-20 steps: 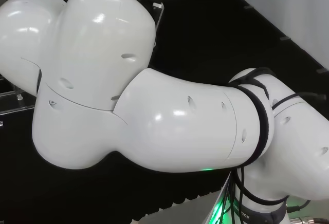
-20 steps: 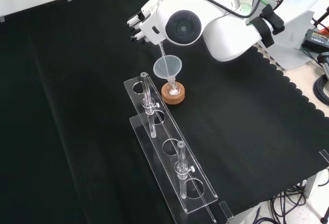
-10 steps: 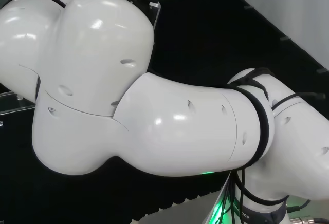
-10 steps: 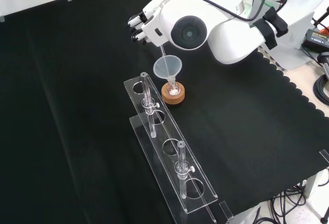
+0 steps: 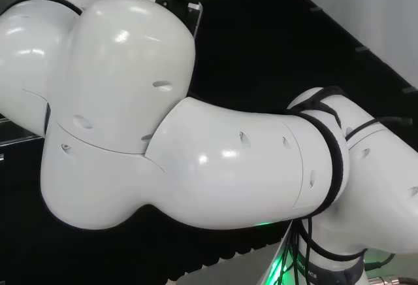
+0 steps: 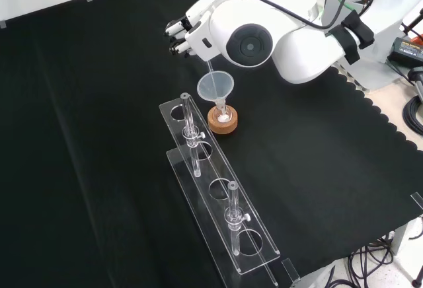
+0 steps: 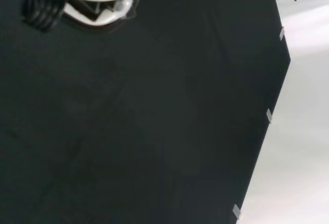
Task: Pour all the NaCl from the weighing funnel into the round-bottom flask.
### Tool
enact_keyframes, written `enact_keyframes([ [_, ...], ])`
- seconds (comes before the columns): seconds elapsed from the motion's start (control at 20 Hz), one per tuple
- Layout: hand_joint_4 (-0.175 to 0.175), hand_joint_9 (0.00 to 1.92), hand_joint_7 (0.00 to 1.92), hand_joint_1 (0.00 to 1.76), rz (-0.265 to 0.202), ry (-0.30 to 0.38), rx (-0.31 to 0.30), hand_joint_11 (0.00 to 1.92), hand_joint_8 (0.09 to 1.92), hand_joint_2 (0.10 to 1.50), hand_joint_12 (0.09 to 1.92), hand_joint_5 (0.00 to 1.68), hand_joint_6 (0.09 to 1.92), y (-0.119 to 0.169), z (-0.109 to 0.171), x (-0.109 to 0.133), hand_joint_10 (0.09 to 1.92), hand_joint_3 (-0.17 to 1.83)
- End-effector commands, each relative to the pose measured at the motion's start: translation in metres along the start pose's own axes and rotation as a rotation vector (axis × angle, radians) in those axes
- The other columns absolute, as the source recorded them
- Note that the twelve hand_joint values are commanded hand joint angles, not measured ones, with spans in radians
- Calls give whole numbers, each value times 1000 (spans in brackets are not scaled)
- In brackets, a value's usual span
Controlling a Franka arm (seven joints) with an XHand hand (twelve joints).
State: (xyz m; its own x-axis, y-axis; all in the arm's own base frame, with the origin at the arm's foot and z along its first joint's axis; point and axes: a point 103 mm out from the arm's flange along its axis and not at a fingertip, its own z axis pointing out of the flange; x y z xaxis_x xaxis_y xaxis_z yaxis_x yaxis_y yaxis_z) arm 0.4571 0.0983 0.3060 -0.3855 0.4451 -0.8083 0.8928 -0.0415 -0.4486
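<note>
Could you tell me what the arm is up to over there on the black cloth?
In the front view the hand holds a clear weighing funnel tilted above a plastic funnel seated in a small flask on a cork ring. A little white powder shows in the flask. A clear rack with tubes stands alongside.

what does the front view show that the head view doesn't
The front view shows the hand above a clear funnel, which sits in the flask on its cork ring, beside a clear rack holding glass tubes. The head view adds a green glow under the arm and a close look at its cables. Both show the arm's white links and the black cloth.
</note>
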Motion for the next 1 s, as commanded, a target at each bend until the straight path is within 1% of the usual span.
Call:
enact_keyframes([
  [0.05, 175, 880, 508, 1127, 3, -21, -1, 631, 642, 641, 1159, 1297, 634, 1, -1, 2, 406, 663],
  [0.15, 175, 880, 508, 1127, 7, -42, 1, 631, 642, 641, 1159, 1297, 634, 1, -1, 3, 406, 664],
  [0.45, 175, 880, 508, 1127, 10, -63, -3, 631, 642, 641, 1160, 1297, 633, 1, -1, 4, 406, 664],
  [1.0, 175, 880, 508, 1127, 17, -76, -12, 632, 642, 641, 1160, 1297, 633, 0, -5, 4, 407, 664],
])
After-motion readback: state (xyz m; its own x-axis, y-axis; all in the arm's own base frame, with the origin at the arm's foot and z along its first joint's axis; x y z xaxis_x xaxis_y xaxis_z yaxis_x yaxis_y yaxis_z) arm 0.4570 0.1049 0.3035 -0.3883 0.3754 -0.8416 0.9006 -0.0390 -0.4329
